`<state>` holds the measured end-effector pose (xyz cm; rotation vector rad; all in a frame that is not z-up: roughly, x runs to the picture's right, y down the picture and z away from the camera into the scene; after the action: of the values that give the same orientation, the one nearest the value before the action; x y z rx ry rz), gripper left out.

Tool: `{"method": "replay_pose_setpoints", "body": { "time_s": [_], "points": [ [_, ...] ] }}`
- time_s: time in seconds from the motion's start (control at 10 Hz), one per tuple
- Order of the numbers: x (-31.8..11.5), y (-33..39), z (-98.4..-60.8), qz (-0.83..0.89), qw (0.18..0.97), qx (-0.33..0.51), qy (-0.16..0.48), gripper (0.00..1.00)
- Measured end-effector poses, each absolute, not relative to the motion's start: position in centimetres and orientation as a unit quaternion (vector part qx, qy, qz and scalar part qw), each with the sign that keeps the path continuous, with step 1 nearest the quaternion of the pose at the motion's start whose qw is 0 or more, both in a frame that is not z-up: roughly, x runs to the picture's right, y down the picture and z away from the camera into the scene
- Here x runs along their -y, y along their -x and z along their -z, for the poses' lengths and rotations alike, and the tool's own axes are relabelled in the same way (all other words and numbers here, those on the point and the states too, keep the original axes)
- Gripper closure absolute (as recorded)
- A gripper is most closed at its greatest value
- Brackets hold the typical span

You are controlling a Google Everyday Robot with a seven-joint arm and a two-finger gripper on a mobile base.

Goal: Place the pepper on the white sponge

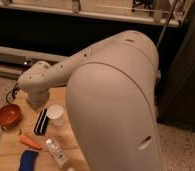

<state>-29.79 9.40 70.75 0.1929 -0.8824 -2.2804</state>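
Observation:
The pepper (30,141) is orange and elongated with a green stem, and lies on the wooden table (6,147) at lower left. The white sponge does not show; it is hidden or out of view. My big white arm (116,100) fills the middle of the view. It bends down to the gripper (37,103), which hangs over the far part of the table. The gripper is above and behind the pepper, apart from it.
An orange bowl (7,115) stands at the table's left. A black flat object (41,121) and a white cup (55,114) lie just in front of the gripper. A clear bottle (57,152) and a bright blue pad (27,161) lie near the front edge.

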Motion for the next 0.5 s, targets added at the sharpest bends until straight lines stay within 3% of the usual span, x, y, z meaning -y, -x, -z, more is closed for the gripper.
{"method": "replay_pose_setpoints", "body": {
  "time_s": [0.3,0.5],
  "points": [
    [-11.0,29.8,-71.1,0.868,0.302,0.38,-0.101,0.92],
    [-13.1,30.3,-71.1,0.878,0.254,0.395,-0.092,0.75]
  ]
}}
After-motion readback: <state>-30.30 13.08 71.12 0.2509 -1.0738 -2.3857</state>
